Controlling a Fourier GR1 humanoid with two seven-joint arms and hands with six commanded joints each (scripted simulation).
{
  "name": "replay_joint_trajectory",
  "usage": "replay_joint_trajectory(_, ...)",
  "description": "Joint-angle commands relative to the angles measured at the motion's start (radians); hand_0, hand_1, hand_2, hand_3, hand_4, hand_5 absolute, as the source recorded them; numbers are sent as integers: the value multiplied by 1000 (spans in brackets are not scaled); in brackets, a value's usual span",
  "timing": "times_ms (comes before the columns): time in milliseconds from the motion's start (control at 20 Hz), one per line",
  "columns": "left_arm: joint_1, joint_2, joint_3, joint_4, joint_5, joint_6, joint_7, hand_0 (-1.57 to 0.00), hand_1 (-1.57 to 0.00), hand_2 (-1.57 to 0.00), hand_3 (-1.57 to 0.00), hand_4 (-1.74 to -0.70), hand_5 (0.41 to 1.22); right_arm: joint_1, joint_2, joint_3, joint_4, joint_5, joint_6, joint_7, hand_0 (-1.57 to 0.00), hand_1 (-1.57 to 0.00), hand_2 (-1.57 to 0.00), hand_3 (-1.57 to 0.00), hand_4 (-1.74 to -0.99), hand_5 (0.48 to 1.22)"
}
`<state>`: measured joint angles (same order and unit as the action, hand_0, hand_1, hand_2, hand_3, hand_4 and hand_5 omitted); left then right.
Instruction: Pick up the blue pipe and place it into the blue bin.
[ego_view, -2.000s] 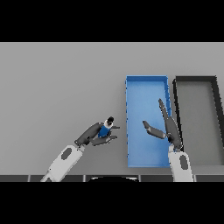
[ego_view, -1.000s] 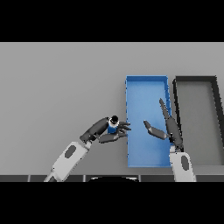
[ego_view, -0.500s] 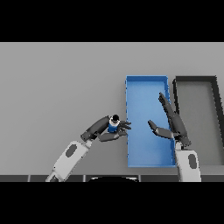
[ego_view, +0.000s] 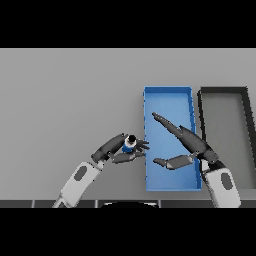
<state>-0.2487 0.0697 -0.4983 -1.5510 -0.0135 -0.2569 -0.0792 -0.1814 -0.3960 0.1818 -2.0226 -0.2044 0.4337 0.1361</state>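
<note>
The blue pipe (ego_view: 129, 145) sits in the left hand (ego_view: 119, 150), whose fingers (ego_view: 131, 157) curl round it, just beside the left wall of the blue bin (ego_view: 167, 92) and above the grey worktop (ego_view: 70, 100). Over the bin's inside, the right hand (ego_view: 192, 145) hangs with its fingers stretched out straight and spread wide from the thumb, holding nothing. A dark bin (ego_view: 223, 91) stands just right of the blue one.
</note>
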Motion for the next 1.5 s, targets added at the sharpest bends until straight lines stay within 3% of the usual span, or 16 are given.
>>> replay_joint_trajectory(0,-1,4,9,-4,2,-4,2,-1571,-1571,-1571,-1571,-1474,1221,-28,0,10,10,-1,3,26,1,0,-1,1,-1256,523)
replay_joint_trajectory(150,-3,-19,4,-11,-13,-3,38,-1571,-1571,-1571,-1571,-1475,1221,-65,20,58,7,-16,17,88,1,0,0,1,-1239,522)
replay_joint_trajectory(250,-4,-25,16,4,-17,-10,26,-1571,-1571,-1571,-1571,-1475,1221,-98,33,80,23,-63,38,133,1,1,0,1,-1227,528)
replay_joint_trajectory(550,1,-28,40,4,6,-68,24,-1571,-1571,-1571,-1571,-1476,1221,-228,93,150,125,-46,96,171,1,1,1,1,-1192,514)
replay_joint_trajectory(700,-10,-49,50,23,19,-95,27,-1571,-1571,-1571,-1571,-1459,1221,-294,143,179,177,-62,106,216,1,1,-1,1,-1208,512)
replay_joint_trajectory(850,5,-50,54,16,8,-110,1,-1571,-1571,-1571,-1571,-1460,1221,-328,167,196,212,-53,122,221,-24,-108,-130,-49,-1222,517)
replay_joint_trajectory(900,5,-47,62,17,-1,-102,20,-1571,-1571,-1571,-1571,-1515,1221,-339,170,193,222,-63,129,217,-166,-241,-249,-143,-1255,519)
replay_joint_trajectory(950,2,-50,71,14,5,-101,45,-1571,-1571,-1541,-1304,-1560,1221,-345,172,194,232,-58,133,208,-398,-437,-428,-307,-1303,520)
replay_joint_trajectory(1000,10,-56,65,14,2,-102,71,-1571,-1571,-1528,-1139,-1596,1221,-364,184,195,252,-46,130,210,-630,-652,-657,-504,-1383,523)
replay_joint_trajectory(1150,15,-66,68,3,-7,-105,53,-1571,-1571,-1549,-1228,-1667,1221,-375,199,198,268,-61,135,191,-1089,-1101,-1103,-896,-1537,600)
replay_joint_trajectory(1300,5,-71,76,9,-15,-114,47,-1571,-1571,-1560,-1331,-1703,1221,-353,236,200,272,-68,124,176,-1324,-1330,-1331,-1225,-1481,869)
replay_joint_trajectory(1350,-1,-72,83,21,-16,-122,39,-1571,-1571,-1562,-1322,-1711,1221,-349,238,195,274,-57,130,176,-1374,-1378,-1379,-1295,-1475,940)
replay_joint_trajectory(1400,3,-76,79,12,-21,-125,39,-1571,-1571,-1549,-1372,-1717,1221,-339,245,200,270,-29,136,128,-1413,-1417,-1418,-1350,-1474,996)
replay_joint_trajectory(1450,-5,-83,85,26,-25,-130,19,-1571,-1571,-1539,-1412,-1722,1221,-334,248,202,257,-23,143,124,-1445,-1448,-1448,-1394,-1477,1041)
